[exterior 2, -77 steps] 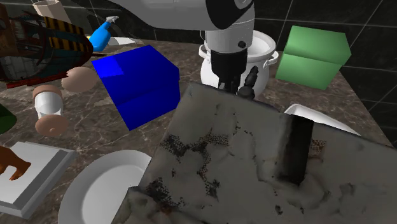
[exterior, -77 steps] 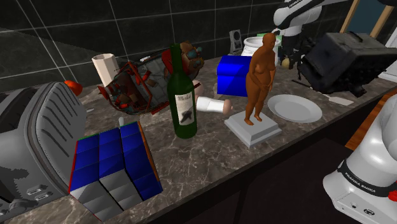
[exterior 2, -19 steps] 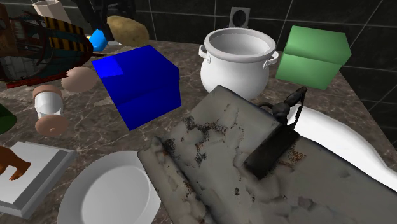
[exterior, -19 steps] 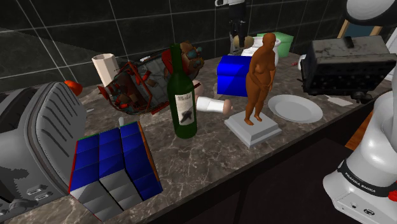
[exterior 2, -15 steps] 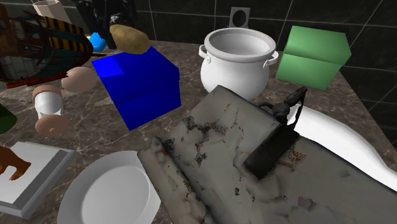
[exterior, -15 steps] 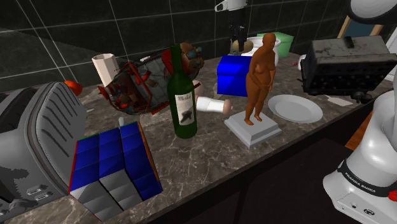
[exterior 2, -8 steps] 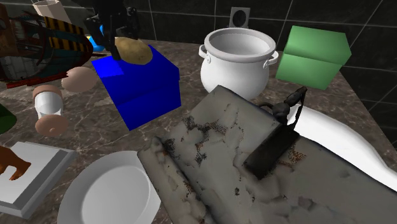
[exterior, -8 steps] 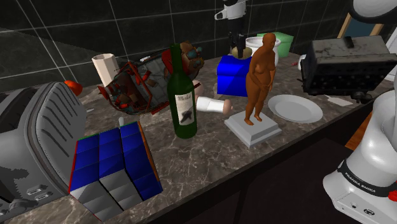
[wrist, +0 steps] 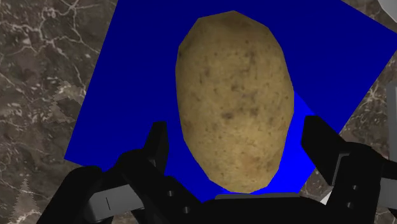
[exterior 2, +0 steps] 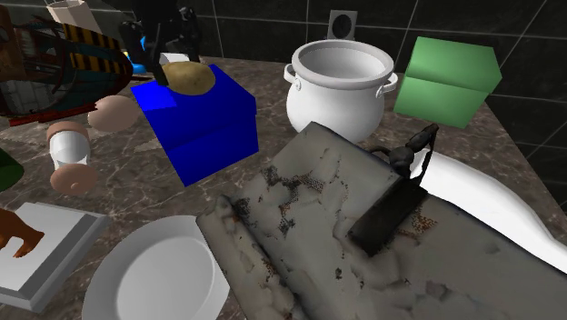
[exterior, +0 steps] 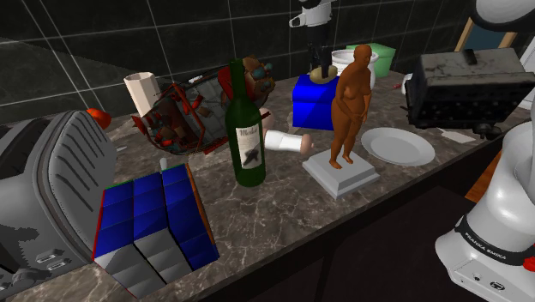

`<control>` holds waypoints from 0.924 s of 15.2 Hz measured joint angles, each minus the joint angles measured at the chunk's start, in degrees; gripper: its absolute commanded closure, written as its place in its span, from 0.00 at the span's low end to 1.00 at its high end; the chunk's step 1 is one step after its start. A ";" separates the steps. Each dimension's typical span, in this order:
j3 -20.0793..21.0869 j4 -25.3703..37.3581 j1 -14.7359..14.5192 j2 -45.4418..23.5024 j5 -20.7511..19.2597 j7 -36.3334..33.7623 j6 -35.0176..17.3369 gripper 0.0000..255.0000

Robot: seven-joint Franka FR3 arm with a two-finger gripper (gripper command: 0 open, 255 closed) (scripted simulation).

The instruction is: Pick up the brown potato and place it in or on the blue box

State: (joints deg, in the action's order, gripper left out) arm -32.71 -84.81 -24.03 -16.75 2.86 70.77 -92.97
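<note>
The all-black two-finger tool (wrist: pixel 236 127) hangs just above the box with its fingers spread, released: in the wrist view a strip of blue shows between each finger and the oval, speckled brown potato (wrist: pixel 232 89). Half a second earlier the fingers were closed around the potato as it reached the box top; now it lies free on the top of the plain deep-blue box (exterior 2: pixel 202 123), near the far corner, under the tool (exterior 2: pixel 169 53). A second ago it was still carried in the air behind that corner. In the shoulder view the potato (exterior: pixel 323 74) sits on the blue box (exterior: pixel 310 103). The box stands on the dark marbled counter (exterior 2: pixel 127 177), beside a white two-handled pot (exterior 2: pixel 341 91).
</note>
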 measured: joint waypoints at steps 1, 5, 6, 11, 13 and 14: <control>0.00 0.00 0.00 0.00 0.00 0.00 0.00 0.00; -0.03 2.99 0.43 -0.73 0.35 0.27 2.29 0.00; -0.05 5.76 0.87 -1.53 0.72 0.51 4.30 0.00; 0.00 10.68 1.46 -2.67 1.29 0.67 8.22 0.00; 0.00 10.89 1.49 -2.74 1.32 0.67 8.38 0.00; 0.00 10.93 1.49 -2.74 1.33 0.67 8.42 0.00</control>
